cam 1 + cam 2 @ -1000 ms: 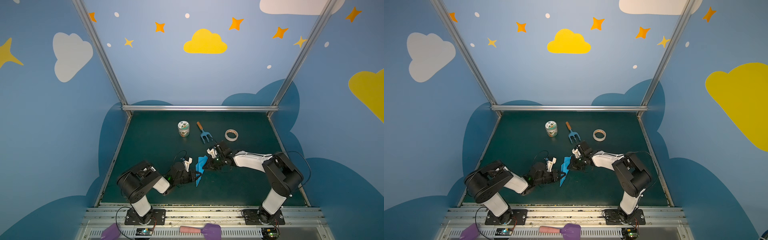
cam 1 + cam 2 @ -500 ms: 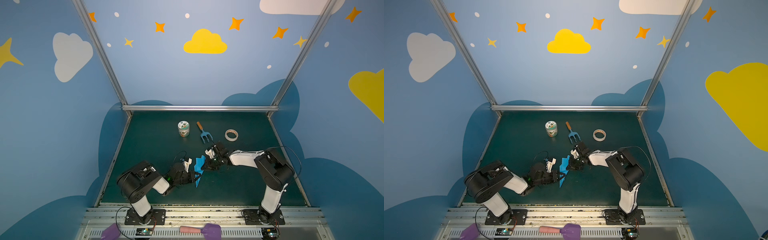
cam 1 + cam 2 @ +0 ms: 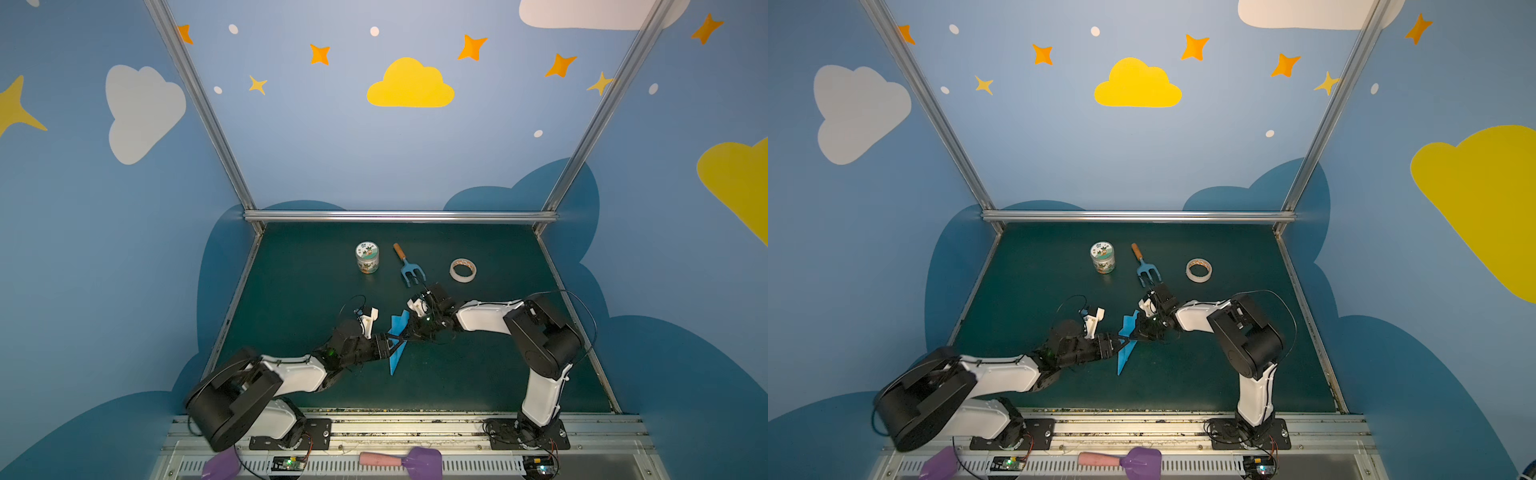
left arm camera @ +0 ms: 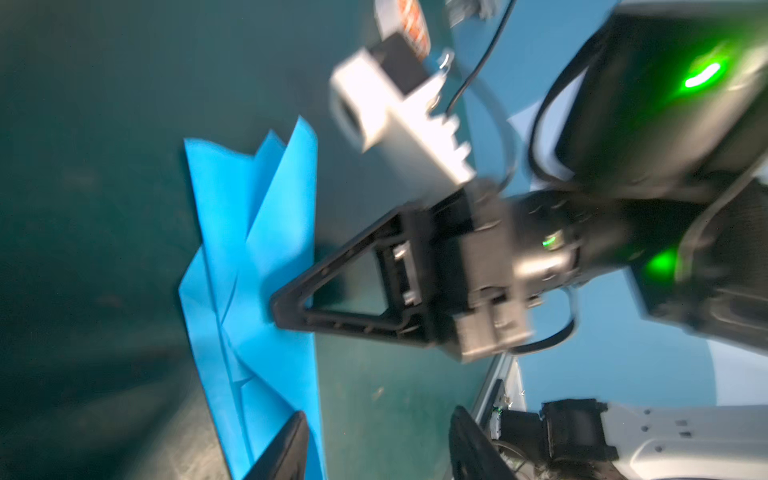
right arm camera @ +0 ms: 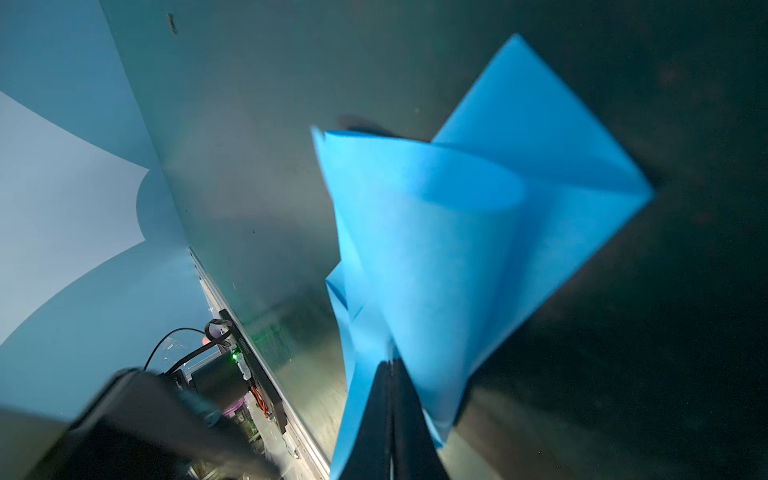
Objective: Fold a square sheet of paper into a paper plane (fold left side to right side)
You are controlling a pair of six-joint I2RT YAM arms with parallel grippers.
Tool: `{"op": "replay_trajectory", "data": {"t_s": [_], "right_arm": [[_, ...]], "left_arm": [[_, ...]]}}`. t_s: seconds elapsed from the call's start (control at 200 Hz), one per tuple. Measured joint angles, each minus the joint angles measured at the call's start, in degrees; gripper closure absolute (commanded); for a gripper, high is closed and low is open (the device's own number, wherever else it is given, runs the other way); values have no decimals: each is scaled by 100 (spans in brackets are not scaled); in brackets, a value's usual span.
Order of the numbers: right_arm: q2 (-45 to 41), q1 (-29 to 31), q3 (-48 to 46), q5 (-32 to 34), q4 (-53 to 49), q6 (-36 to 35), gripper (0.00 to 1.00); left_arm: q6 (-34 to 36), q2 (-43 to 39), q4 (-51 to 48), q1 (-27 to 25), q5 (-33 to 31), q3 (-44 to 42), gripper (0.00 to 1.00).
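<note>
Mid-scene, paper plane [image 3: 395, 358] — sky-blue, narrow, creased, wings splayed — pinched in right jaws; left jaws apart.

In both top views the left gripper [image 3: 394, 341] and right gripper [image 3: 409, 336] are hiding the paper plane's [image 3: 400, 323] middle. The jar [image 3: 367, 257] at 11 o'clock is showing a label too small to read. At 7 o'clock the edge is cutting off a purple scoop [image 3: 222, 465]. In the left wrist view blur is smearing the right gripper, and the edge is cropping the left gripper's 2 fingers [image 4: 286, 449].
</note>
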Motion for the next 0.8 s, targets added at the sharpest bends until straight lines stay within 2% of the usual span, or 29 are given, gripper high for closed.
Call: {"op": "replay_trajectory", "data": {"t_s": [0.145,0.315,0.551,0.801], "right_arm": [[0,4,-24,-2,52,7,97],[15,11,-31,-9,118,48,98],[39,24,-31,-24,188,101,98],[44,26,-37,-28,221,107,98]], "left_arm": [[413,-750,-1582,0,-570,455,31],[699,-444,-2514,-138,-623,745,26],[872,514,-2905,-671,-717,1134,22],[931,977,-2841,-835,-1036,1482,23]]}}
